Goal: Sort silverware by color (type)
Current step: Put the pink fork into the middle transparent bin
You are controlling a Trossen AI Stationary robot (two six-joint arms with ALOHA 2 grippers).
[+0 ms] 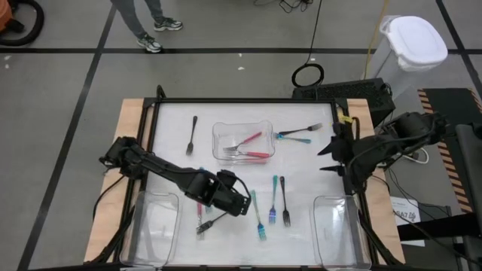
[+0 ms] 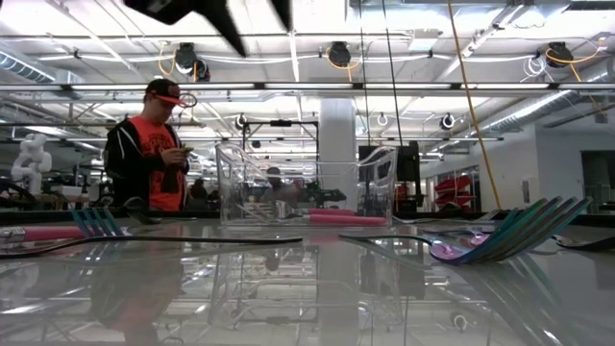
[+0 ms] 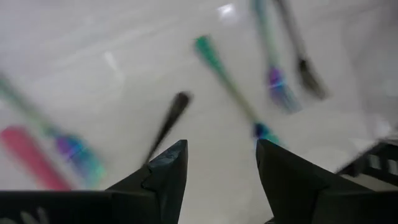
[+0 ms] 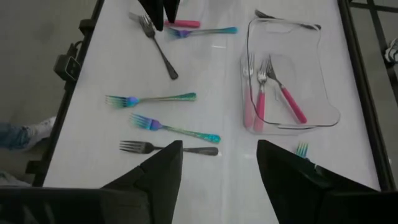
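Your left tool [image 1: 245, 205] hangs low over the white worktop [image 1: 226, 113], jaws released and empty, above a dark grey fork [image 3: 166, 121] and near a teal fork [image 3: 233, 93]. Your right tool [image 1: 325, 159] waits at the right edge, jaws likewise apart and holding nothing.

The silverware is split. Two pink-handled forks [image 4: 267, 93] already lie in the clear tray [image 4: 329, 115] at mid-worktop. More teal forks [image 1: 258, 217] and dark forks [image 1: 285, 202] lie loose between the two arms; one dark fork [image 1: 193, 134] rests alone toward the far left, and a teal and dark pair [image 1: 300, 134] sits just beside the tray. A pink handle [image 4: 183, 23] lies under the left arm.

The risks, as judged from here: these slim handles lie flat on a glossy surface, so your fingertips may skid off one or pinch two neighbours together. The teal and dark forks lie near each other, inviting a wrong pick.

No brand, label or writing on the worktop can be read.
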